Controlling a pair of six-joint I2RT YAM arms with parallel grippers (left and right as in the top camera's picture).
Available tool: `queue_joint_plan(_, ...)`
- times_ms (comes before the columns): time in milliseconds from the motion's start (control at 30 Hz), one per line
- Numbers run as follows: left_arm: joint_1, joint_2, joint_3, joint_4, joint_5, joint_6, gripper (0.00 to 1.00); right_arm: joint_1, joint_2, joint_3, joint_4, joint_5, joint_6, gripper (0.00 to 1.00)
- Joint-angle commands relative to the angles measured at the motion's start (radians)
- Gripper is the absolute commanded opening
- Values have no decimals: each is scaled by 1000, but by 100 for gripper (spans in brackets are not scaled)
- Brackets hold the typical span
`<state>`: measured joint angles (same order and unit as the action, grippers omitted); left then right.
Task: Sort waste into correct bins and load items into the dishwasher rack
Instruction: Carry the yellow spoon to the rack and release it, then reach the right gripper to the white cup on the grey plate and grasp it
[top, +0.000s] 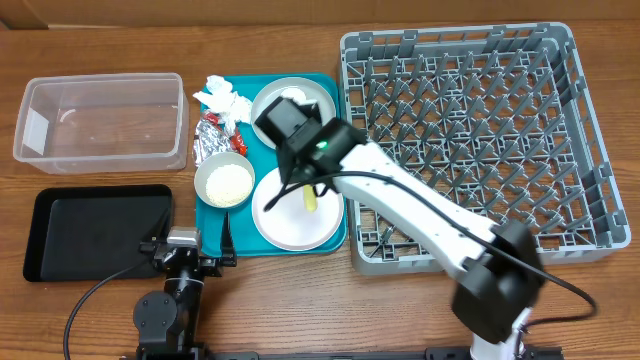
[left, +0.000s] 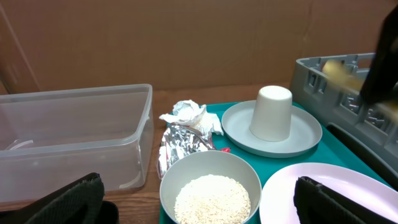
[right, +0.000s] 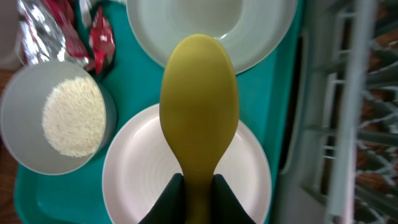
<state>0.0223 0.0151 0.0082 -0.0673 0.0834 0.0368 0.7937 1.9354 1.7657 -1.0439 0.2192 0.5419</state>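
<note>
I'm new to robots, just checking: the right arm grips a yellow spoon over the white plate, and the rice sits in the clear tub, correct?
Not quite. The rice sits in the whitish bowl on the teal tray, not the clear tub; the left wrist view shows it. The right gripper does grip the yellow spoon over the white plate.

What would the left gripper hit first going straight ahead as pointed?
Probably the bowl of rice: in the wrist view it sits dead ahead between the open fingers of the left gripper. Height unclear; it might clear the rim.
</note>
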Motion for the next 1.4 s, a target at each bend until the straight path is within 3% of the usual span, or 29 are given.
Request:
queue_joint_plan(0,11,-11,-3,-2,11,12,100,-81,-81,32,-19,65,-54,9)
queue_joint_plan(200,11,-11,-3,-2,11,12,100,-206,-76,-3,-22,64,-158,9)
queue_joint_plan(433,11,-11,-3,-2,11,12,100,-285,-76,-177,99,-42,-250,11)
queue_joint_plan(467,11,-11,-3,-2,11,12,100,-285,-76,-186,100,-41,-267,20)
queue_joint_plan(500,11,-11,-3,-2,11,12,100,-285,-76,-187,97,-54,-299,38)
queue_joint_plan(533,11,-11,-3,-2,11,12,100,-283,-82,-182,92,-74,-324,43)
queue_joint_plan(833,11,-11,-3,-2,11,12,100,-177,-180,-86,123,-239,-340,53)
queue_joint_plan(900,11,-11,-3,-2,11,12,100,-142,-178,-87,146,-288,-333,70)
queue_joint_plan(933,11,-11,-3,-2,11,12,100,-124,-175,-87,157,-334,-333,89)
queue_joint_plan(967,11,-11,-3,-2,11,12,100,-111,-173,-87,158,-358,-333,97)
queue_joint_plan(1033,11,-11,-3,-2,11,12,100,-82,-168,-93,169,-365,-334,89)
queue_joint_plan(1167,11,-11,-3,-2,11,12,100,-84,-163,-61,206,-391,-350,93)
queue_joint_plan(1367,11,-11,-3,-2,11,12,100,-120,-78,160,150,-404,-375,92)
